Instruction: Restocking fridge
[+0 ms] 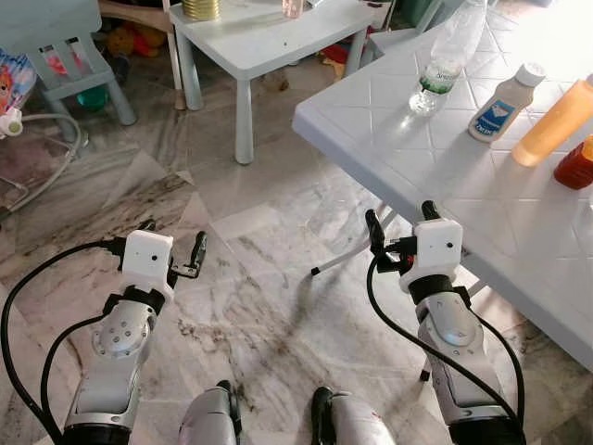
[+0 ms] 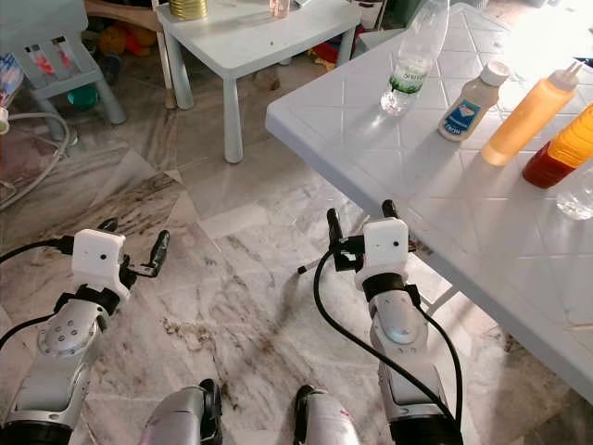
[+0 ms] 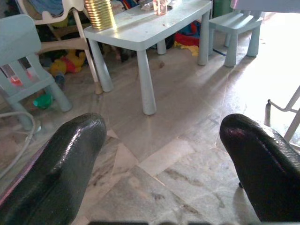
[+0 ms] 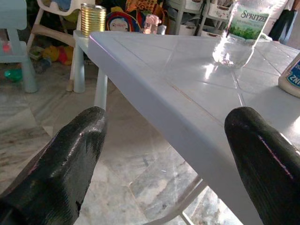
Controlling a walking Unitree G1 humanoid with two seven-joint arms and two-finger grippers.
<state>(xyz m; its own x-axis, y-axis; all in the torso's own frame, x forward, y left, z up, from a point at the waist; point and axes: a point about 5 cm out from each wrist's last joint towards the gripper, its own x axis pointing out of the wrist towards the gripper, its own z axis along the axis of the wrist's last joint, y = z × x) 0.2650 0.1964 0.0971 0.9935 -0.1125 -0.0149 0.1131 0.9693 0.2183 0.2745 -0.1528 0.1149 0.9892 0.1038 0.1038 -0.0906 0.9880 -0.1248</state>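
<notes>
White plastic table [image 1: 389,139] holding a clear water bottle [image 1: 443,63], white bottle [image 1: 505,100], orange bottle [image 1: 554,122] (and a red one [image 1: 576,165]).

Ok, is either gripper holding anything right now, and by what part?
Nothing is held. The left gripper and right gripper are both open and empty, short of the bottles on the white table.

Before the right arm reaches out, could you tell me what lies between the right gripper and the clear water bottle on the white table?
Only bare tabletop: the right wrist view shows the white table edge, then empty surface up to the water bottle, ahead of the right gripper.
</notes>
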